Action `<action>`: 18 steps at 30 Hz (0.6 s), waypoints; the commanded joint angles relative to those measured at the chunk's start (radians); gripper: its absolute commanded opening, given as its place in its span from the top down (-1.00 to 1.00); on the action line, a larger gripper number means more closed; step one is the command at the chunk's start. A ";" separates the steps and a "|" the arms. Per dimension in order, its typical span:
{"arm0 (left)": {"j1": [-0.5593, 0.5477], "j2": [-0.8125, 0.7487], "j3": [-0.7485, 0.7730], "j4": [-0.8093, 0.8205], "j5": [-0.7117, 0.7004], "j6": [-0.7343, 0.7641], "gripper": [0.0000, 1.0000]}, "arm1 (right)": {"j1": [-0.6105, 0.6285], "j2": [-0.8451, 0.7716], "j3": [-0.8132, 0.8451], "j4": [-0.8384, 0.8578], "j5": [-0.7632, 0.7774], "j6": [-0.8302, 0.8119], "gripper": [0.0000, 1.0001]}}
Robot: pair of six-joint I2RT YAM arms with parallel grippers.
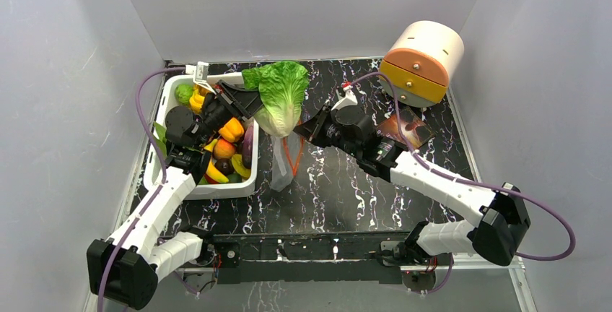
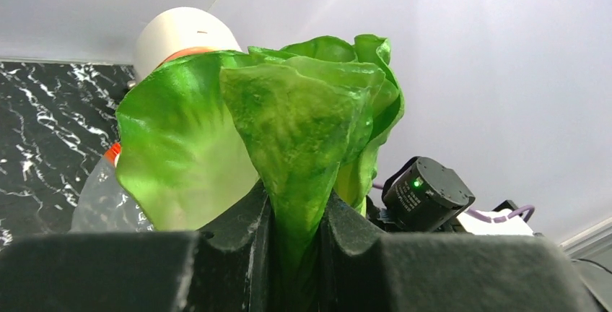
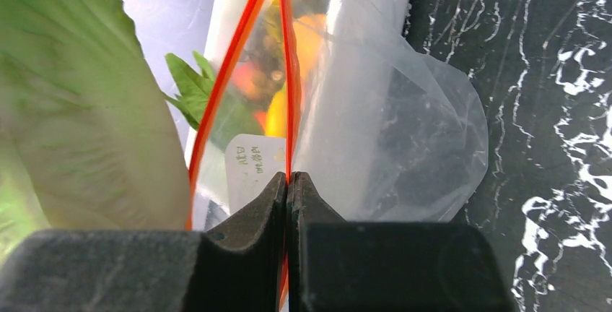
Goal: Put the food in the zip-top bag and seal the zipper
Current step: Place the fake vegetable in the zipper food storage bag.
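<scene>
A: The left pincer [image 2: 296, 211] is clamped on the lettuce [image 2: 289, 124] at a leaf edge and holds it in the air, just right of the tub [image 1: 162, 175]. The right pincer [image 3: 289, 182] is pressed together on one side of the zipper [image 3: 287, 74]. So where is the bag [image 3: 404, 131]?

B: It hangs from that grip, below the lettuce, with its lower end down at the table [image 1: 346, 182]. The mouth is only a narrow slit. In the right wrist view the two red strips part slightly, and the pale lettuce base sits beside the nearer strip, apparently outside it.

A: So the lettuce goes in next?

B: Probably. The head looks much wider than the slit, so the narrow base should go in first, aimed between the strips and not at the outer wall. It would help if the right arm drew its strip away from the lettuce to open the gap.

A: What could go wrong?

B: The base could catch the free strip and fold the mouth shut. The left pincer should also let go only when most of the head is inside, or the lettuce may tip out. The other food [image 1: 229, 130] is in the tub.
</scene>
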 commanded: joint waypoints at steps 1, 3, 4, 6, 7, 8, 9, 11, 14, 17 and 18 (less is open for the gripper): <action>0.000 0.000 -0.038 0.276 -0.052 -0.098 1.00 | -0.002 0.016 0.016 0.127 -0.011 0.062 1.00; 0.000 0.009 -0.034 0.295 -0.060 -0.121 1.00 | -0.002 0.032 0.024 0.115 0.005 0.069 1.00; 0.000 0.015 -0.032 0.315 -0.064 -0.129 1.00 | -0.002 0.040 0.023 0.120 0.003 0.077 1.00; 0.000 0.028 -0.037 0.365 -0.071 -0.168 1.00 | -0.002 0.047 0.019 0.148 -0.017 0.090 1.00; -0.001 0.034 -0.037 0.385 -0.073 -0.177 1.00 | -0.002 0.051 0.016 0.165 -0.026 0.097 1.00; -0.001 0.039 -0.035 0.389 -0.072 -0.177 1.00 | -0.002 0.055 0.014 0.180 -0.031 0.105 1.00; -0.002 0.043 -0.029 0.379 -0.068 -0.170 1.00 | -0.003 0.059 0.011 0.192 -0.036 0.111 1.00; -0.002 0.043 -0.032 0.365 -0.055 -0.137 1.00 | -0.002 0.067 0.010 0.207 -0.043 0.123 1.00; -0.001 0.033 -0.085 0.369 -0.070 -0.079 1.00 | -0.002 0.068 0.009 0.233 -0.064 0.139 1.00; -0.001 0.029 -0.127 0.346 -0.096 -0.026 1.00 | -0.003 0.060 0.005 0.249 -0.081 0.149 1.00; -0.001 0.030 -0.131 0.321 -0.096 -0.001 1.00 | -0.002 0.054 0.004 0.252 -0.084 0.154 1.00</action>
